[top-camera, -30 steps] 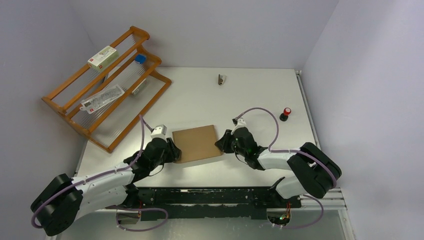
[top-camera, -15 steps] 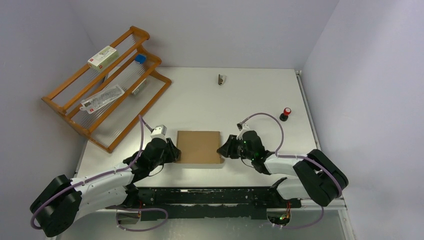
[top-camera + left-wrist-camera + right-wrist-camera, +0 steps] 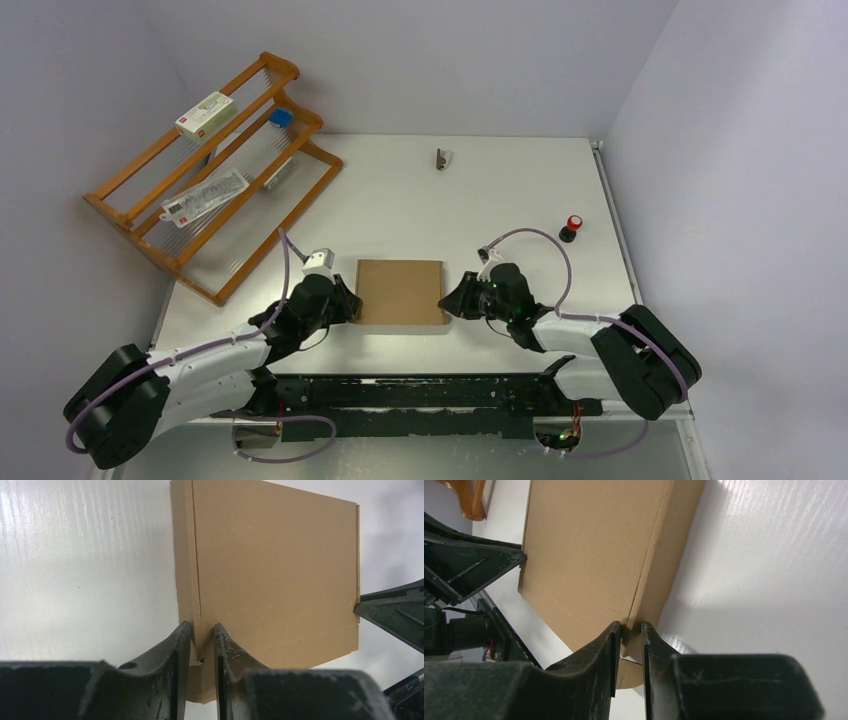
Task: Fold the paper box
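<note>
The paper box (image 3: 400, 292) is a shallow, closed, brown cardboard mailer lying flat and square on the white table between my two arms. My left gripper (image 3: 350, 304) is at its left side. In the left wrist view the fingers (image 3: 180, 645) pinch the box's (image 3: 275, 570) left side wall near its near corner, with the gripper (image 3: 202, 636) shut on it. My right gripper (image 3: 449, 299) is at its right side. In the right wrist view the gripper (image 3: 629, 630) is part open around the right side wall of the box (image 3: 589, 555).
A wooden rack (image 3: 140, 210) stands at the back left, holding a white carton with red print (image 3: 205, 113), a clear packet (image 3: 205, 197) and a blue-capped item (image 3: 281, 117). A small clip (image 3: 441, 158) lies at the back. A red-capped object (image 3: 572, 227) stands to the right.
The box has turned from tilted to square with the table edge and shifted slightly right. Only the right gripper moved with it, toward the near right.
</note>
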You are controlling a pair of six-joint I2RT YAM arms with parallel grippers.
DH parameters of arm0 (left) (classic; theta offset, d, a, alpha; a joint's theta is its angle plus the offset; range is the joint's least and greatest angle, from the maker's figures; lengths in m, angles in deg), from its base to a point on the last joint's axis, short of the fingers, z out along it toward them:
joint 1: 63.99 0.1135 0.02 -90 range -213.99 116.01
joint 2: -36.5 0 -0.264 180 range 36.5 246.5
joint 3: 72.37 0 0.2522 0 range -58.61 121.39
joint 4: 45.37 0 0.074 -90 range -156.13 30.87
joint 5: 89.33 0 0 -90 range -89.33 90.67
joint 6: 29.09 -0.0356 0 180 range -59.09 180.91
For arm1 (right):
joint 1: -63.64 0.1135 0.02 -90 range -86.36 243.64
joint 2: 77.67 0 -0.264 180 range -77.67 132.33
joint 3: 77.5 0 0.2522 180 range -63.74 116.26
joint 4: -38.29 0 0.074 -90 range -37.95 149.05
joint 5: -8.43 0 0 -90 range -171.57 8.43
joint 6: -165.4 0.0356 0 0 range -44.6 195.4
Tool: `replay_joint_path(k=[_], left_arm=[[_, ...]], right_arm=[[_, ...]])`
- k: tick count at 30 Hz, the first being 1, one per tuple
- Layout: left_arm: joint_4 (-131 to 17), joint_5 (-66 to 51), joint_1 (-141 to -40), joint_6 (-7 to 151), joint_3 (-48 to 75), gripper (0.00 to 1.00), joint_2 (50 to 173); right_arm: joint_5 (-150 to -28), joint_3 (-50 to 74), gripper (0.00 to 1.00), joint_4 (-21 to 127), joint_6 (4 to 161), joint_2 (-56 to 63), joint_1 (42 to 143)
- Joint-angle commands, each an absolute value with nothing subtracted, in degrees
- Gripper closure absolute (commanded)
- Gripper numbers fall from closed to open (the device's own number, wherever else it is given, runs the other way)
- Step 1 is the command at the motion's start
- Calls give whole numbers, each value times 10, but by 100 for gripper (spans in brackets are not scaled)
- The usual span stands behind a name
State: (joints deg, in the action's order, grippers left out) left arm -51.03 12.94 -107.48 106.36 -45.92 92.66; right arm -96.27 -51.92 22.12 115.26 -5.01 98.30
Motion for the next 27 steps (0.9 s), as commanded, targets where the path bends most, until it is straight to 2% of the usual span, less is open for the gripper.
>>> replay_joint_path(k=[1,9,11,17,24,27], left_arm=[[-500,106,-1075,1062,-474,77,961],[-499,148,-1071,1051,-457,78,994],[-510,154,-1061,1048,-443,73,989],[-569,142,-1019,1015,-363,62,958],[-701,166,-998,987,-279,41,877],[-761,176,-988,955,-230,29,846]], right_arm=[[-962,-521,76,245,1142,-6,982],[-910,-491,77,291,1122,5,982],[-903,-469,77,314,1108,-2,982],[-857,-400,67,402,1055,-53,982],[-864,-340,51,502,999,-103,994],[-882,-326,39,517,966,-117,1009]])
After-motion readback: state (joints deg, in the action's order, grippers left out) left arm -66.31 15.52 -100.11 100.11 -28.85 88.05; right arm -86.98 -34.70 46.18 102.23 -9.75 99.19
